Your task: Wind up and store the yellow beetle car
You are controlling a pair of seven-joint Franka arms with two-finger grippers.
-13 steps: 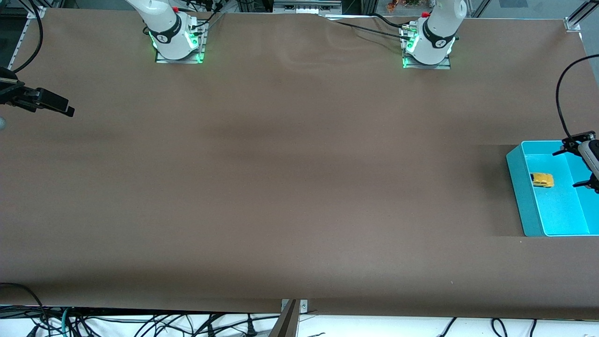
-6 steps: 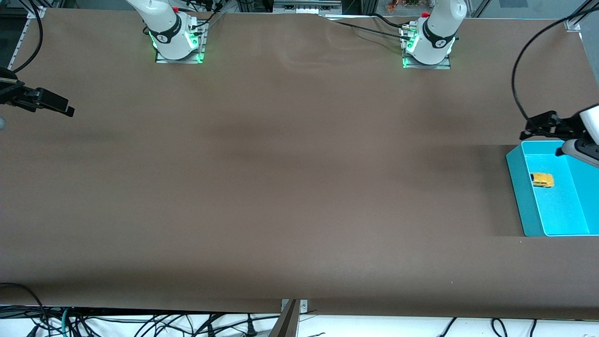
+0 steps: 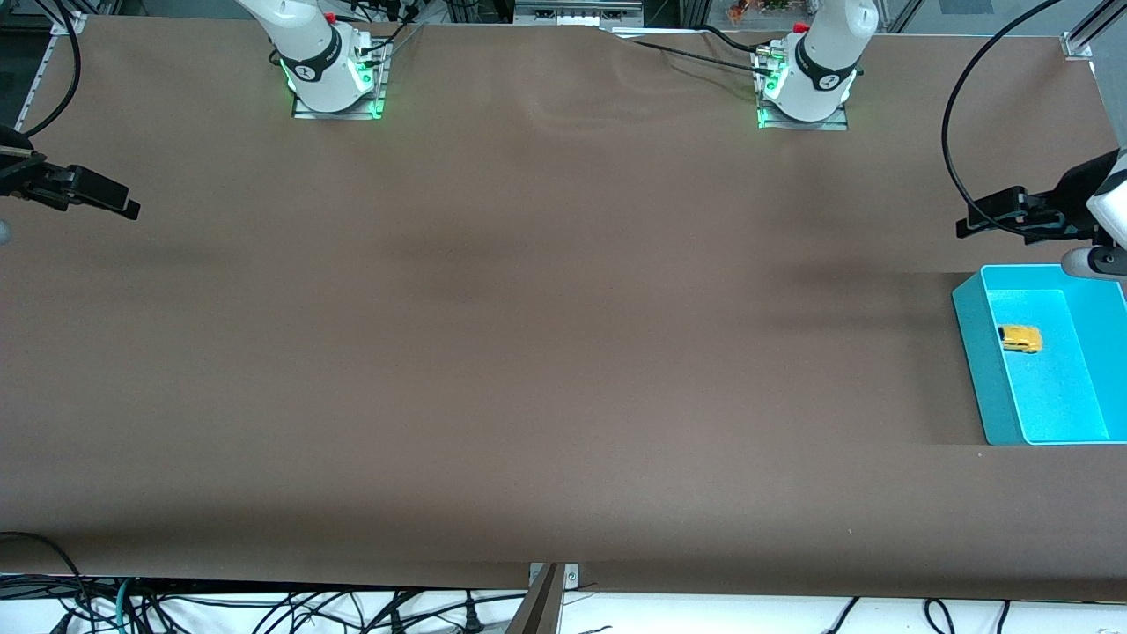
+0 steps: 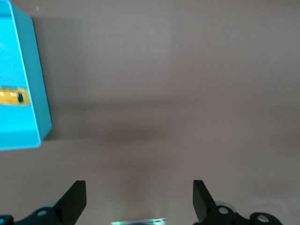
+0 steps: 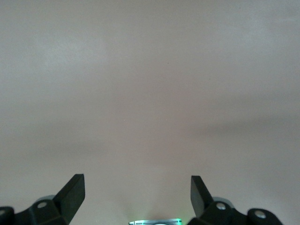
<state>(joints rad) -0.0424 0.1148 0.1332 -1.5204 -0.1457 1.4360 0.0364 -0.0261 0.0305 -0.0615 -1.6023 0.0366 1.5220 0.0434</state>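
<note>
The yellow beetle car (image 3: 1020,339) lies in the teal bin (image 3: 973,352) at the left arm's end of the table. In the left wrist view only a strip of the car (image 4: 9,97) shows over the bin's wall (image 4: 33,84). My left gripper (image 4: 138,183) is open and empty, up over bare table beside the bin, on the side toward the robots' bases; its hand shows at the edge of the front view (image 3: 1096,238). My right gripper (image 5: 137,177) is open and empty, waiting over bare table at the right arm's end, with its black mount (image 3: 84,189) showing in the front view.
The brown table (image 3: 546,335) spreads wide between the two arms. The arm bases (image 3: 333,79) (image 3: 806,88) stand along the edge farthest from the front camera. A black cable (image 3: 955,114) loops above the left hand.
My left gripper has moved off the bin, toward the robots' bases, and now hangs over the table beside it. The car stays in the bin. The right arm has not moved.
</note>
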